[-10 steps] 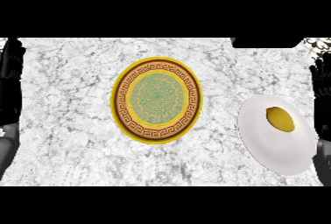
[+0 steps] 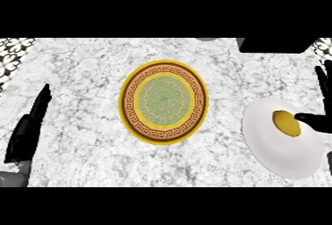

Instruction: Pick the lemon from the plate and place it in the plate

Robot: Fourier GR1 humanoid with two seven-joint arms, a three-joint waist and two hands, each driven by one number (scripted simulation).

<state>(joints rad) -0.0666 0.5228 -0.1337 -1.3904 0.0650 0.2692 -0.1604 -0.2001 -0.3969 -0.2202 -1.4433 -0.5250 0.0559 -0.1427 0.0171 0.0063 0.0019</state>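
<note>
A yellow lemon lies in the upper part of a plain white plate at the right of the marble counter. My right hand comes in from the right edge. Its thumb reaches the lemon's right side, and its straight fingers stand above and apart from it, so the hand is open. A gold-rimmed plate with a brown key-pattern band and a green centre sits in the middle, holding nothing. My left hand rests open at the left, fingers straight and pointing up, well away from both plates.
A black block sits at the counter's back right corner. Patterned tiles show at the back left. Bare marble lies between the left hand and the gold-rimmed plate.
My right hand has moved in and down, so its thumb is now at the lemon. My left hand has come in from the left edge onto the counter.
</note>
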